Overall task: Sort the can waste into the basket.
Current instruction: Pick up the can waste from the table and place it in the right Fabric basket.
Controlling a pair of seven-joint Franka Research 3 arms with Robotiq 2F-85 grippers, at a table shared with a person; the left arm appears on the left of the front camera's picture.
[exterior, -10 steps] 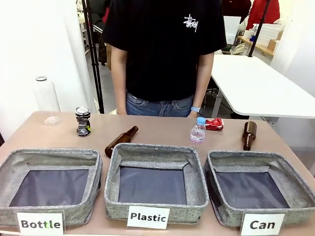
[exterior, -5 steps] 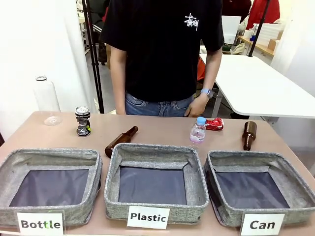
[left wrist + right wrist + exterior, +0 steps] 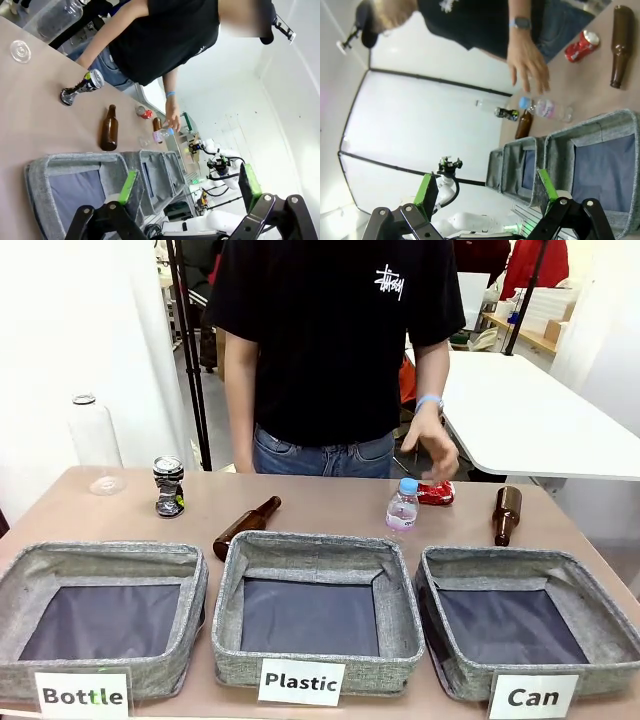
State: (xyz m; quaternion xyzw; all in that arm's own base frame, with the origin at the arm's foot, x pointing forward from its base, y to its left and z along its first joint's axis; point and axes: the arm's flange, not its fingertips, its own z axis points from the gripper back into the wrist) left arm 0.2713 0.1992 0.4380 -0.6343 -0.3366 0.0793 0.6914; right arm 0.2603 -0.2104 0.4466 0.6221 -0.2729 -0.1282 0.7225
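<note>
A crushed red can lies right of the middle of the table, next to a small plastic bottle. The person's hand hovers just above them; the right wrist view shows that hand spread over the bottle, with the red can beside it. A black-and-silver can stands upright at the far left, its top tilted in the left wrist view. The grey basket labelled "Can" sits at the front right. My left gripper and right gripper are open, holding nothing, well back from the table.
Grey baskets labelled "Bottle" and "Plastic" fill the front left and middle. One brown bottle lies behind the Plastic basket, another behind the Can basket. A large clear bottle stands at the far left corner.
The person's hand has come up from the hip and moved out over the table, above the red can and the small plastic bottle. Nothing on the table has moved.
</note>
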